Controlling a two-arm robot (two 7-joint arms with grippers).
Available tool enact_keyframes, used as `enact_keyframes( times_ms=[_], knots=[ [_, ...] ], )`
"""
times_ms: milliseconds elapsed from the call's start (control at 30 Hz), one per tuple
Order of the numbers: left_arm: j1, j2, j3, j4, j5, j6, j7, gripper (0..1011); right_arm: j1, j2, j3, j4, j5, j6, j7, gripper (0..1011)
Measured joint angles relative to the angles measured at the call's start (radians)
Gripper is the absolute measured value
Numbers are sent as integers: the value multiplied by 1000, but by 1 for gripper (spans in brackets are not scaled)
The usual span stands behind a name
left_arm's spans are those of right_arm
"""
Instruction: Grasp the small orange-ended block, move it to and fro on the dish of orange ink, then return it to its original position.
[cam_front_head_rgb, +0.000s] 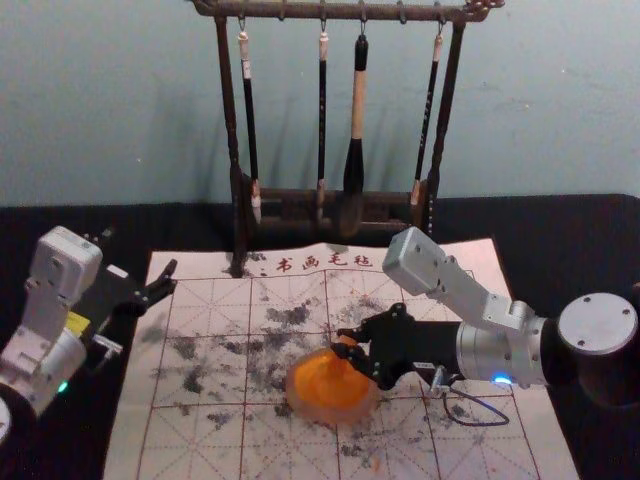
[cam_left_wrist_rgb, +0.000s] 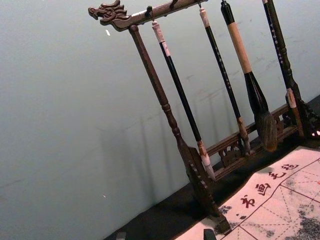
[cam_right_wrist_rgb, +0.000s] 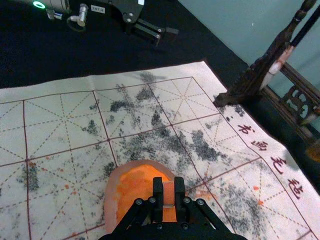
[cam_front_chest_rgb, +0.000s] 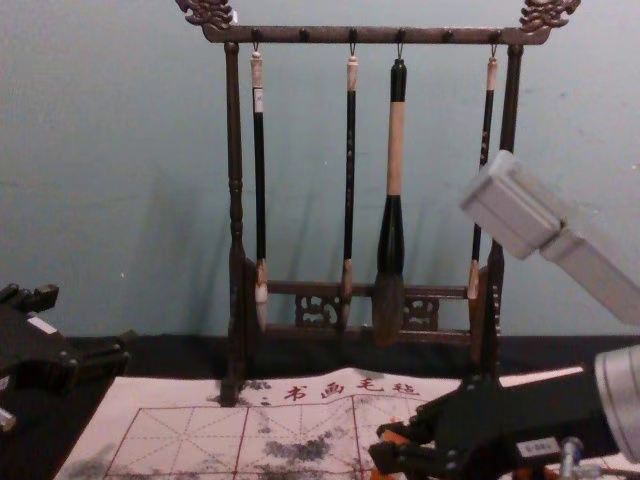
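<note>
Block, small, orange-ended (cam_right_wrist_rgb: 169, 194): lower centre of the right wrist view, gripped between the black fingers of the right end effector (cam_front_head_rgb: 343, 342), above the ink; contact with the ink cannot be told.

Right end effector: black, closed on the block, right of centre in the head view, reaching in from the right over the dish; lower right in the chest view.

Dish, round, pale-rimmed (cam_front_head_rgb: 330, 413): below centre of the head view, holding orange ink (cam_front_head_rgb: 330, 390), set on the mat.

Mat, white, rectangular, red-gridded (cam_front_head_rgb: 200, 440): lower part of the head view; dark smudges around the dish, red characters along the far edge.

Left end effector (cam_front_head_rgb: 139, 253): black, fingers spread with nothing between them, left side of the head view, near the mat's left edge.

Rack, dark carved wood (cam_front_chest_rgb: 235, 150): upright beyond the dish, upper centre of the chest view. Four hanging brushes: three slender, dark-handled (cam_front_chest_rgb: 260, 170) (cam_front_chest_rgb: 349, 170) (cam_front_chest_rgb: 487, 130); one thick, black and tan (cam_front_chest_rgb: 395, 150), third from left.

Desk, black-covered (cam_front_head_rgb: 540, 225): beneath the mat.

Wall, pale blue-green (cam_front_head_rgb: 560, 100): behind the rack.
</note>
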Motion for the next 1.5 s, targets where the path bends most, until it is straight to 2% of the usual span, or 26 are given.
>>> enact_keyframes(
  times_ms=[300, 833, 1133, 1500],
  knots=[
    [0, 0, 0, 0, 0, 0, 0, 1001, -22, 26, 16, -23, 6, 7, 0, 99],
    [0, 0, 0, 0, 0, 0, 0, 1002, -66, 81, 41, -109, 31, 21, 4, 99],
    [0, 0, 0, 0, 0, 0, 0, 1001, -65, 96, 21, -130, 22, 33, 19, 99],
    [0, 0, 0, 0, 0, 0, 0, 1001, -47, 92, -8, -133, 4, 36, 41, 99]
  ],
)
